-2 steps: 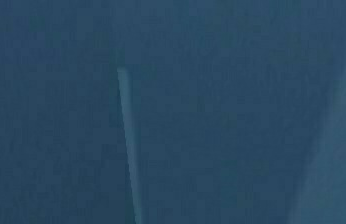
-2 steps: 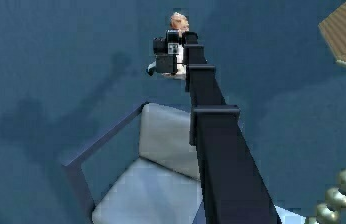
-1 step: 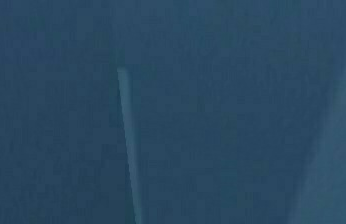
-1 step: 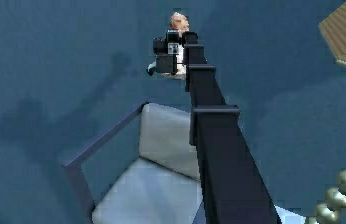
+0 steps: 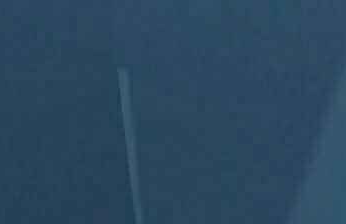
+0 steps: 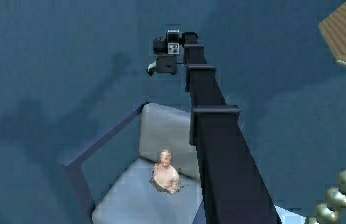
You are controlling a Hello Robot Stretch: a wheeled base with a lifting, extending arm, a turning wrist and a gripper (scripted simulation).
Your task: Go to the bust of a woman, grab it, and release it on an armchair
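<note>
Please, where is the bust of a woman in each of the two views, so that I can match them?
Forward view: a blue wall with a thin pale streak left of the middle.
Arm side view: the bust stands on the armchair seat, low and near the middle, just left of the dark arm.
Shared landmark: the blue wall.

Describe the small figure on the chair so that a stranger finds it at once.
Find the blue-framed armchair with pale grey cushions, left of the dark square arm bar. On its seat stands a small bust of a woman. Its pale skin colour stands out from the blue and grey.
</note>
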